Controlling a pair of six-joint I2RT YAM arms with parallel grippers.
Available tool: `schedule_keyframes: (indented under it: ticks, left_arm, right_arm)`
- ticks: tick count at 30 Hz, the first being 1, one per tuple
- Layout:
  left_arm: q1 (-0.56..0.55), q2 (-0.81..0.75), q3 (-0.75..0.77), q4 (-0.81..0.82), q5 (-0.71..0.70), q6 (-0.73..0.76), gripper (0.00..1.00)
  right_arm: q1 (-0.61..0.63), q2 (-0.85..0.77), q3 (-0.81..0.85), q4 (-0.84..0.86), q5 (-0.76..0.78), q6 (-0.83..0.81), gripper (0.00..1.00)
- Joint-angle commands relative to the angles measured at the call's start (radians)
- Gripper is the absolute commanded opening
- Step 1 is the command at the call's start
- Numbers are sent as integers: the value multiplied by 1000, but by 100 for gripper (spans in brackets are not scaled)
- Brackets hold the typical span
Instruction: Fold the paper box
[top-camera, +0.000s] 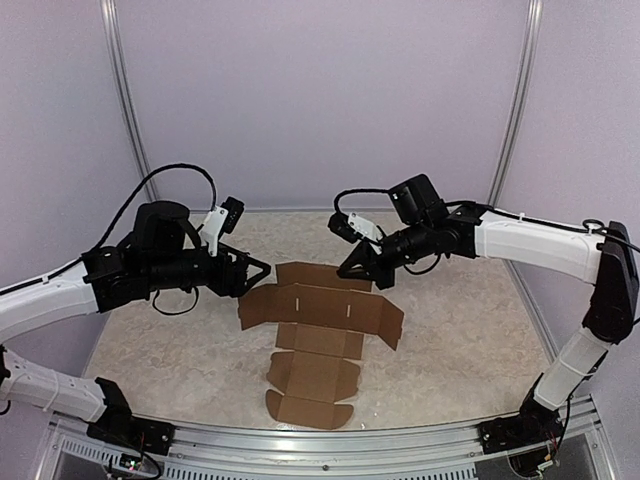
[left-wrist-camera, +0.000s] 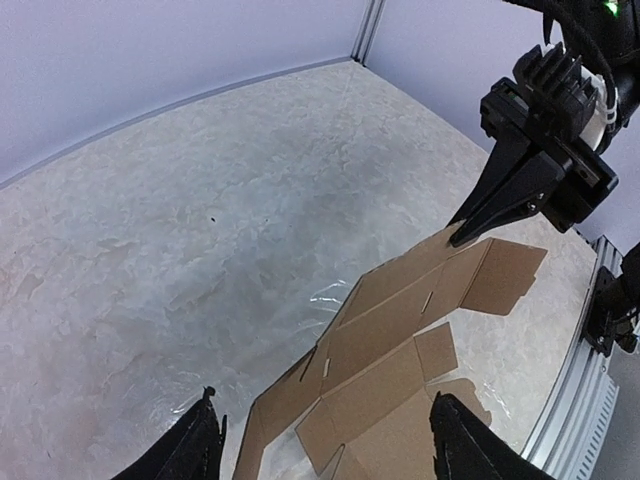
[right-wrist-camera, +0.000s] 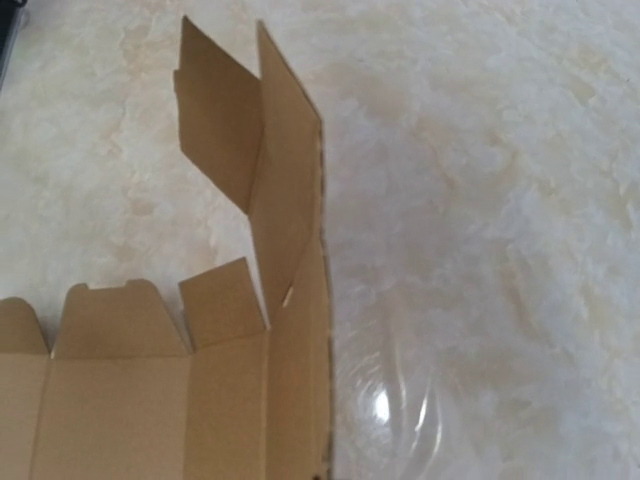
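The paper box is a flat brown die-cut sheet with flaps and tabs, lying in the middle of the table. My left gripper is open at the sheet's left end. In the left wrist view its fingers stand wide apart above the sheet without touching it. My right gripper is at the sheet's far right edge. Its tip looks pinched on the far flap's corner. In the right wrist view the far flap stands raised and its edge runs down to the bottom centre. The right fingers barely show there.
The table top is pale marbled and glossy. A metal rail runs along its near edge and also shows in the left wrist view. White walls and two upright posts close the back.
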Motion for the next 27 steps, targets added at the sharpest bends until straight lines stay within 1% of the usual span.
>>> schedule_keyframes:
  ticks: [1, 3, 6, 9, 11, 15, 19, 22, 25, 27]
  left_arm:
    - [-20, -3, -33, 101, -53, 107, 68]
    - [-20, 15, -34, 119, -37, 135, 63]
    - [-44, 45, -52, 172, -23, 203, 60]
    - [-66, 70, -57, 189, -6, 265, 56]
    - [-66, 96, -42, 180, 46, 286, 48]
    - [-66, 139, -35, 198, 93, 274, 46]
    - [-66, 162, -36, 221, 105, 263, 45]
    - [-66, 181, -29, 220, 111, 259, 40]
    - [-66, 192, -21, 222, 104, 256, 32]
    - [-67, 198, -17, 221, 99, 254, 28]
  right_arm:
    - [24, -50, -11, -80, 8, -23, 0]
    - [28, -68, -18, -87, 6, -19, 0]
    - [28, -96, -29, -80, -12, 22, 0]
    - [27, -108, -34, -80, -35, 67, 0]
    - [29, -114, -42, -74, -28, 85, 0]
    - [29, -124, -56, -68, -34, 101, 0]
    - [29, -139, -77, -51, -46, 110, 0]
    - [29, -149, -87, -45, -57, 119, 0]
    - [29, -157, -91, -34, -57, 129, 0]
    - [30, -162, -91, -27, -59, 136, 0]
